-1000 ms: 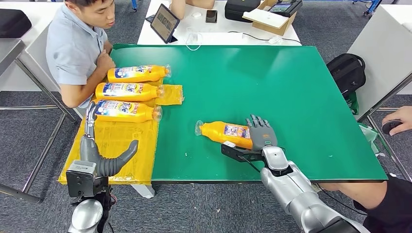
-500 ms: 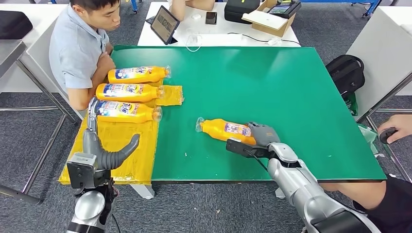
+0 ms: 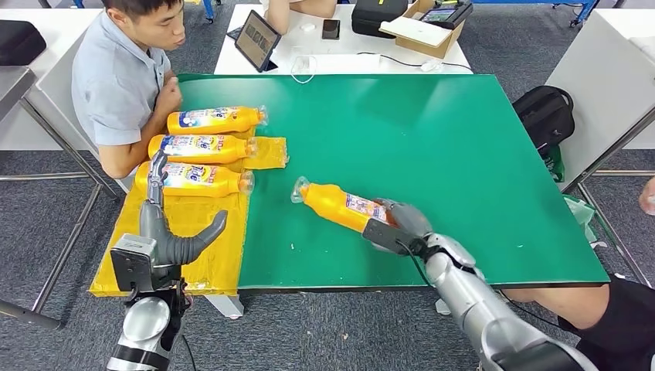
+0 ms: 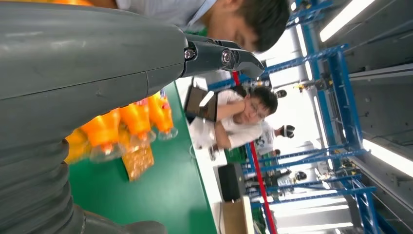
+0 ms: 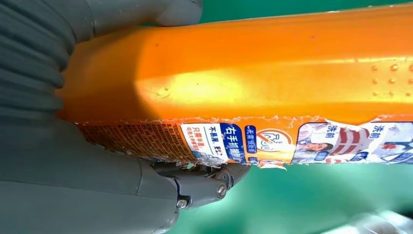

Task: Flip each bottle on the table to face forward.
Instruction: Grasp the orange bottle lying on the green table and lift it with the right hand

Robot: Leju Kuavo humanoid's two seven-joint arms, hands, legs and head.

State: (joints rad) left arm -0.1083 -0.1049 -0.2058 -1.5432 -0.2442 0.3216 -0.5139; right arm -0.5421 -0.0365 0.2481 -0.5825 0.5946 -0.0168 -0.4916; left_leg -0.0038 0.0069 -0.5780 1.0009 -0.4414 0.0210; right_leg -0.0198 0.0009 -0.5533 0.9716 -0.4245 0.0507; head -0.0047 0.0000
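Head view: the right hand (image 3: 398, 224) grips the base end of an orange plastic bottle with a clear cap (image 3: 337, 205) being lifted off the green table (image 3: 432, 131).
This bottle is slanted over the near part of the table, cap toward the far left; fingers (image 5: 209, 183) wrap over its label. Three similar orange bottles (image 3: 202, 148) lie side by side at the left edge, partly on a yellow plastic sheet (image 3: 185, 232). The left hand (image 3: 166, 232) hovers over the sheet, fingers apart, holding nothing. A person in a grey shirt (image 3: 116, 77) sits just beside the three bottles.
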